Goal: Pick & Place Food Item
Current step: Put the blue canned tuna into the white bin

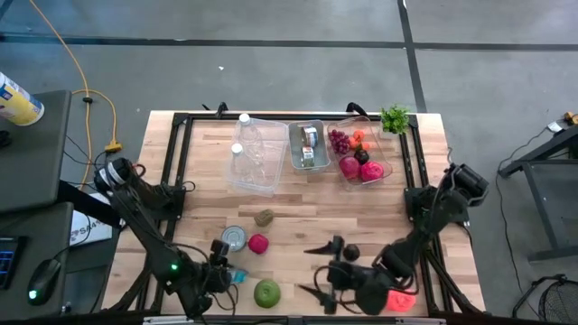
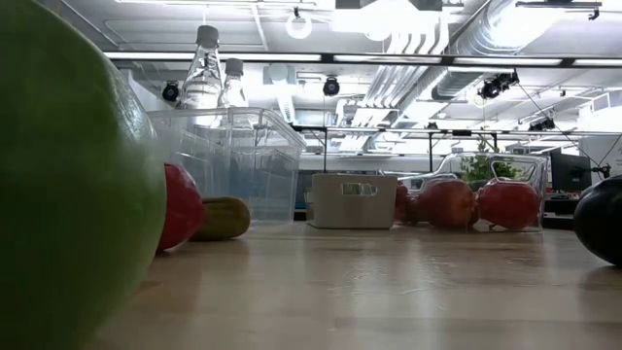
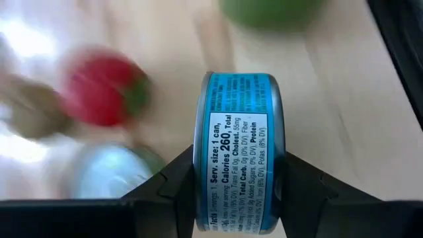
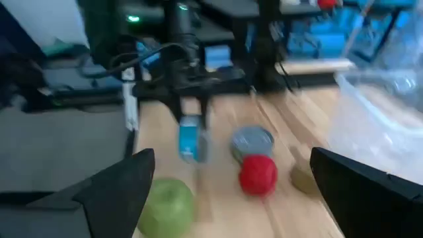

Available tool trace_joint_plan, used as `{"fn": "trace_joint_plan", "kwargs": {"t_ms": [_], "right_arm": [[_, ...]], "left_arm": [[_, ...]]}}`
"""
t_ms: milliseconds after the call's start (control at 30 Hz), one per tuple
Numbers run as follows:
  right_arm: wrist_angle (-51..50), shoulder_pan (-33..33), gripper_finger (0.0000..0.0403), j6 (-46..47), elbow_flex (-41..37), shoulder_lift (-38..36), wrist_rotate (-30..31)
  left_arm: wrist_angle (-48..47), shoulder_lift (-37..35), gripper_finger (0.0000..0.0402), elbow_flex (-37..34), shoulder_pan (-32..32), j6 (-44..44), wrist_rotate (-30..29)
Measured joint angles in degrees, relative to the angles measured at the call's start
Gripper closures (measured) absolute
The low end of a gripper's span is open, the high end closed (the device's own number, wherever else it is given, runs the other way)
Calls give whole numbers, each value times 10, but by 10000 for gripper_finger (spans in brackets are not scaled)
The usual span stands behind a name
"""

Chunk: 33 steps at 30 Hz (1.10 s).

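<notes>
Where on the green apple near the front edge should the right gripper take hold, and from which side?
Take the green apple across its widest middle, coming straight down from above. It is round, sits free on the table, and shows open wood on both sides. The right gripper hovers open just beside it, while the left gripper is shut on the blue can on the apple's other side, so keep clear of that.

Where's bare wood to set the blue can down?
Free: the strip between the bins and the kiwi, and right of the red fruit. Crowded: around the left gripper holding the blue can, by the silver can and green apple.

wooden table (image 1: 298, 208) with fruit, bins
</notes>
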Motion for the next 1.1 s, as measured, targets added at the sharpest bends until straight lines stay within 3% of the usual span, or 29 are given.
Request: {"fn": "trace_joint_plan", "kwargs": {"t_ms": [167,233,300,467,600,767,867,1100], "right_arm": [[73,19,9,-105,0,2,-1],[85,25,9,-126,0,2,-1],[84,27,9,-137,0,2,0],[84,26,9,-149,0,2,0],[85,35,9,-168,0,2,1],[85,63,9,-207,0,2,19],[89,85,9,-232,0,2,94],[88,136,9,-254,0,2,335]], "left_arm": [[7,-58,255,22,14,91,-200],[59,-79,255,25,36,134,-282],[139,-98,255,27,72,177,-318],[327,-101,255,27,203,242,-216],[446,-98,255,27,296,278,-201],[491,-98,255,27,405,233,-166],[497,-81,255,27,469,202,-117],[559,-4,255,27,570,183,-51]]}}
